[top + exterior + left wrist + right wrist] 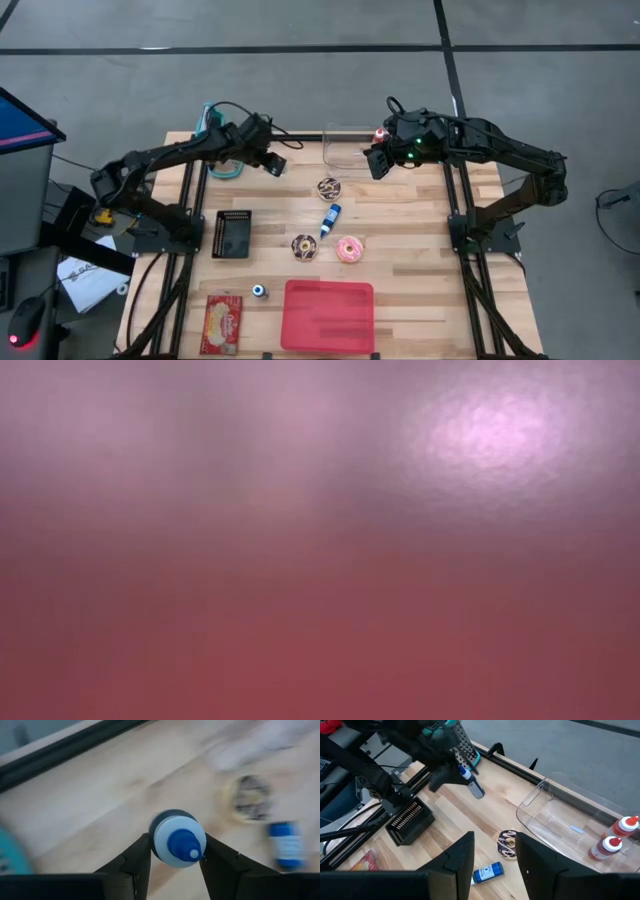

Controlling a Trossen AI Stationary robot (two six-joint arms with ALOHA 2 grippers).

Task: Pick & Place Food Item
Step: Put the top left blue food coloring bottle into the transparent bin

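My left gripper [277, 166] hangs over the table's far left part, shut on a small grey bottle [172, 827] with a white collar and blue cap, also seen as the bottle [474, 784]. A chocolate donut [328, 187] lies flat on the wood just right of it. A second chocolate donut [304, 247] and a pink donut [349, 249] lie mid-table. My right gripper [494, 840] stands open and high near the clear container [350, 145], holding nothing. My left gripper pinches the bottle between its two fingers at the white collar [159, 844], just below the blue cap [182, 842]. The cap end faces back toward the wrist and the grey body [478, 790] slants down away from the fingers. The bottle is lifted clear of the table.
A blue tube [330, 219] lies between the donuts. A black basket [231, 234], a snack packet [223, 323] and a red tray [328, 315] sit nearer the front. A teal grater [225, 165] lies far left, and red bottles [615, 840] stand in the clear container. The low view is a blur.
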